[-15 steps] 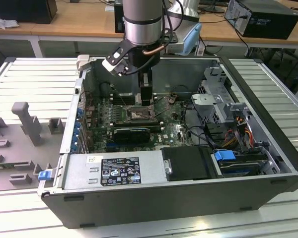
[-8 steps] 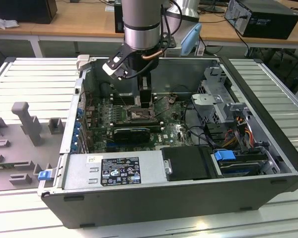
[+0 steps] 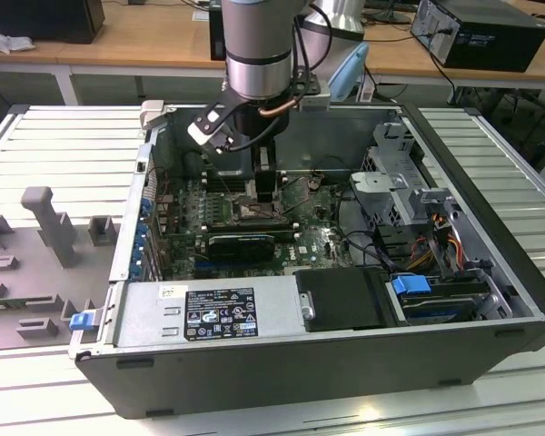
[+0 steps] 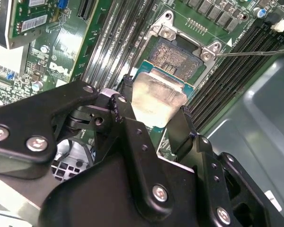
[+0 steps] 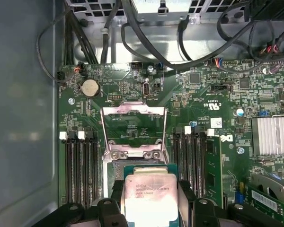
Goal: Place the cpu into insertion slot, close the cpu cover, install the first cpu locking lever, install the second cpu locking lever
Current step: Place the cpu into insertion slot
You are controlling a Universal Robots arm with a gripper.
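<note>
My gripper (image 4: 154, 108) is shut on the cpu (image 4: 157, 100), a small square chip with a silver-grey top, one black finger on each of two opposite edges. The chip hangs low over the insertion slot (image 4: 176, 53) and hides part of it; the brownish contact field shows beyond the chip. In the first wrist view the cpu (image 5: 150, 195) sits between the fingers of the gripper (image 5: 150, 208), and the cpu cover (image 5: 132, 112) lies swung open past the socket. A thin metal lever (image 4: 255, 51) sticks out beside the socket. The exterior view has the gripper (image 3: 263, 198) down inside the computer case.
Long black memory slots (image 5: 80, 165) flank the socket on both sides. A black card (image 3: 241, 243) lies nearer the case front, with cables (image 5: 146, 42) and a drive cage (image 3: 395, 168) around the board. The case walls (image 3: 282, 359) close in the work area.
</note>
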